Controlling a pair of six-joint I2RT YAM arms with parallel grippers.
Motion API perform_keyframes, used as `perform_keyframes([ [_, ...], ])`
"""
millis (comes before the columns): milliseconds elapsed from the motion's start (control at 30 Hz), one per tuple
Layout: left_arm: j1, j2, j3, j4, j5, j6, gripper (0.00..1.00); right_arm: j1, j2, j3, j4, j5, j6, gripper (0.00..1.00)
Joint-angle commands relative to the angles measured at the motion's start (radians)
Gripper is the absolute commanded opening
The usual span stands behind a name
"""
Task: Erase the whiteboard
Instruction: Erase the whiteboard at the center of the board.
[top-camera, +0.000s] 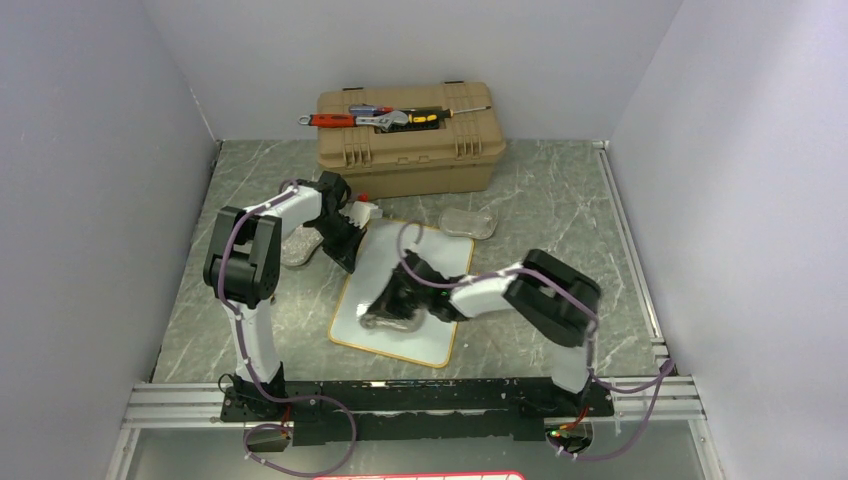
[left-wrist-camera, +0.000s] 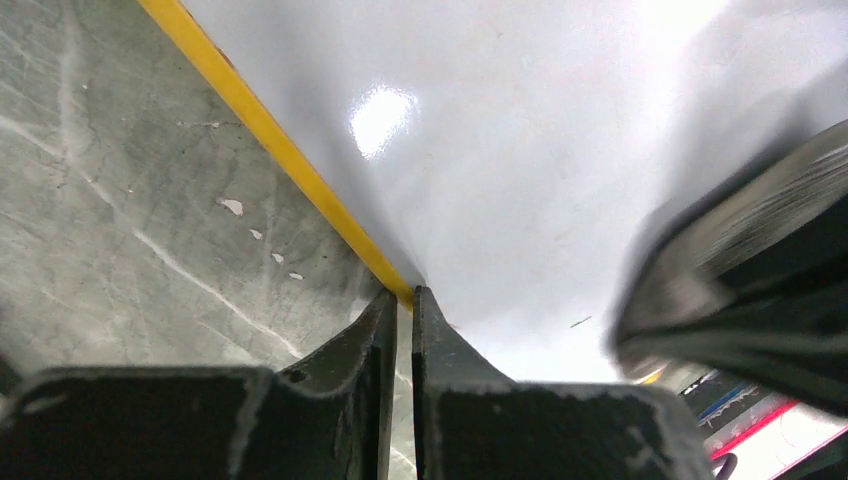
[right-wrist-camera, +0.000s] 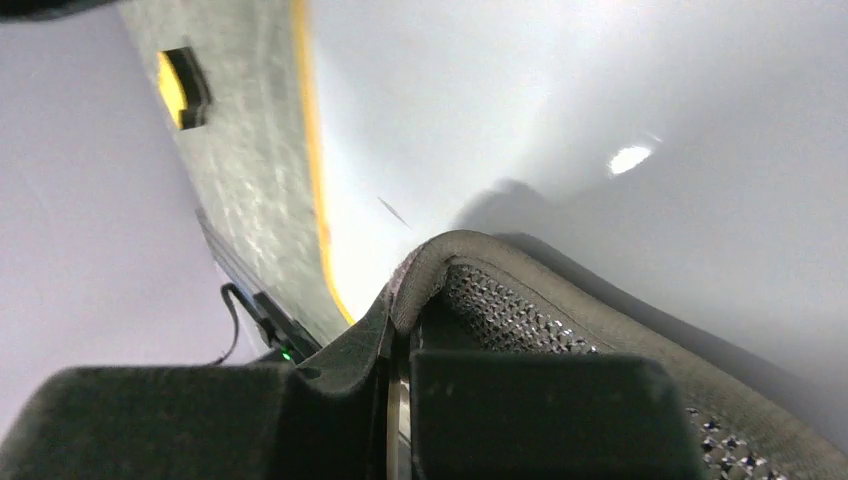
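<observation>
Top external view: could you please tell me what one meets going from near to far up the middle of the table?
First the black mounting rail → whiteboard → tan toolbox.

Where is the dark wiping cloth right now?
In the top view, the dark cloth lies on the near-left part of the whiteboard, pinched in the right end effector.

whiteboard (left-wrist-camera: 520, 150): smooth, glossy white, glare spot just ahead of left pincer (left-wrist-camera: 404, 300)
table (left-wrist-camera: 120, 200): grey marbled, faint sheen, left of it
cloth (right-wrist-camera: 520, 310): dark knit mesh, matt, folded in right pincer (right-wrist-camera: 398, 330)
pincer fingers (left-wrist-camera: 340, 350): black, matt, scuffed plastic
</observation>
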Motion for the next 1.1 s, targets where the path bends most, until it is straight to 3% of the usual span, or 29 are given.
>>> perform_keyframes([
  [0, -0.041, 0.094, -0.087, 0.081, -0.002, 0.017, 0.09, -0.025, -0.151, -0.286, -0.194, 0.163, 0.018, 0.0],
  [67, -0.041, 0.1, -0.089, 0.083, -0.003, 0.017, 0.09, 0.014, -0.133, -0.245, -0.237, 0.172, -0.003, 0.0],
  [233, -0.041, 0.1, -0.123, 0.099, -0.013, 0.016, 0.09, 0.157, 0.083, 0.129, -0.384, 0.151, -0.125, 0.0],
  [300, -0.04, 0.097, -0.126, 0.095, -0.014, 0.017, 0.09, 0.166, 0.132, 0.2, -0.388, 0.116, -0.144, 0.0],
  [400, -0.04, 0.093, -0.123, 0.091, -0.004, 0.013, 0.09, 0.152, 0.132, 0.187, -0.384, 0.124, -0.141, 0.0],
  [567, -0.04, 0.086, -0.117, 0.084, 0.004, 0.02, 0.09, 0.034, -0.095, -0.155, -0.26, 0.23, -0.019, 0.0],
  [633, -0.04, 0.089, -0.118, 0.086, 0.004, 0.02, 0.09, 0.003, -0.135, -0.21, -0.24, 0.264, -0.001, 0.0],
  [733, -0.04, 0.099, -0.118, 0.085, 0.009, 0.017, 0.09, 0.017, -0.052, -0.099, -0.277, 0.267, -0.032, 0.0],
  [900, -0.04, 0.112, -0.119, 0.085, 0.014, 0.013, 0.09, 0.125, 0.153, 0.268, -0.391, 0.189, -0.152, 0.0],
  [1067, -0.04, 0.111, -0.118, 0.089, 0.021, 0.012, 0.09, 0.137, 0.131, 0.206, -0.33, 0.112, -0.2, 0.0],
])
